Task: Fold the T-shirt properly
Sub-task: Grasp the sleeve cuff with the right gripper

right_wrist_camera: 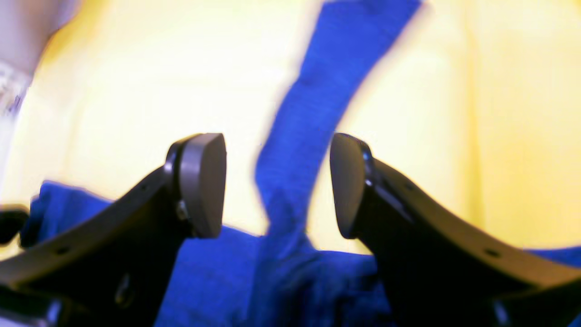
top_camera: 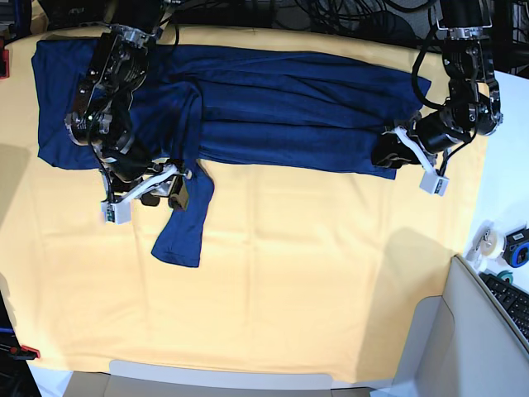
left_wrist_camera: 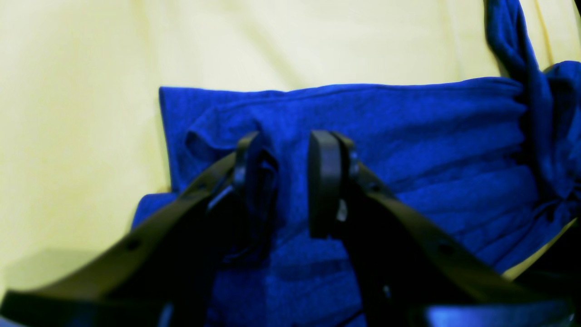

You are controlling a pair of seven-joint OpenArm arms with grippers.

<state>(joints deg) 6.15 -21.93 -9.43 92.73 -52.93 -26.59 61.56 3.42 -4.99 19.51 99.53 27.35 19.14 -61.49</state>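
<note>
The T-shirt (top_camera: 281, 107), dark navy with long sleeves, lies spread along the far side of the yellow table cloth (top_camera: 314, 273). One sleeve (top_camera: 183, 223) trails toward the near side at the left. My right gripper (top_camera: 168, 194) stands open just above that sleeve's upper part. In the right wrist view the sleeve (right_wrist_camera: 313, 91) runs loose between the spread fingers of the right gripper (right_wrist_camera: 278, 181). My left gripper (top_camera: 383, 155) sits at the shirt's right near corner. In the left wrist view the left gripper (left_wrist_camera: 286, 181) has its jaws partly apart, with a fold of cloth (left_wrist_camera: 261, 181) against one finger.
A white side surface at the right holds a tape roll (top_camera: 488, 241) and a small blue-black object (top_camera: 518, 246). A keyboard (top_camera: 508, 294) lies below them. My arms reach in over the back edge. A red item (top_camera: 4, 62) sits at the far left edge.
</note>
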